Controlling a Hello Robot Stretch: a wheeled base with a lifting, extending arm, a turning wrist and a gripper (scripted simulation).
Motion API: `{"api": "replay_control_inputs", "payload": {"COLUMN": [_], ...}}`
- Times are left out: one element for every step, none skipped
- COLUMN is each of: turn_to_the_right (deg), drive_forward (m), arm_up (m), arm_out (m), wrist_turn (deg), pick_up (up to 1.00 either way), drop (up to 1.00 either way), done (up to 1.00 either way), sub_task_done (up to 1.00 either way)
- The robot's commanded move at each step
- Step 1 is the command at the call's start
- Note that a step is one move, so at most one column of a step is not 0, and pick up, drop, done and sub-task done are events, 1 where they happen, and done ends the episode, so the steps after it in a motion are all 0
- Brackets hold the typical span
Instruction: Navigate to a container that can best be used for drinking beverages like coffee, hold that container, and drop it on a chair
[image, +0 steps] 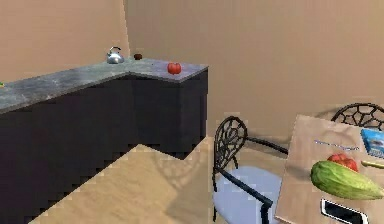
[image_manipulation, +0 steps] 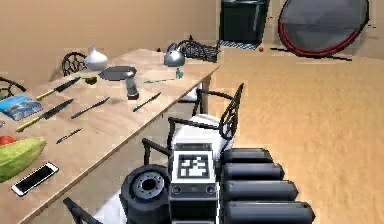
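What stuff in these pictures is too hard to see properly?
- Forward view: a small dark thing on the counter beside the kettle is too small to name.
- Forward view: the blue book is cut off by the right edge.
- Arm side view: the gripper has a far end too dark to pick out, so I cannot tell whether it holds anything.

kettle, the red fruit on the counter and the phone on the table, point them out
kettle (image: 115, 57), forward view, on its silver body
red fruit (image: 174, 68), forward view, on its middle
phone (image_manipulation: 35, 178), arm side view, on its white face
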Motion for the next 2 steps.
{"api": "replay_control_inputs", "payload": {"turn_to_the_right": [-21.0, 0.0], "drive_forward": [0.0, 0.0], "arm_up": [0.0, 0.0], "arm_out": [0.0, 0.4], "wrist_turn": [0.0, 0.0], "pick_up": [0.0, 0.0], "drop": [0.0, 0.0], "done": [0.0, 0.0], "sub_task_done": [0.0, 0.0]}}
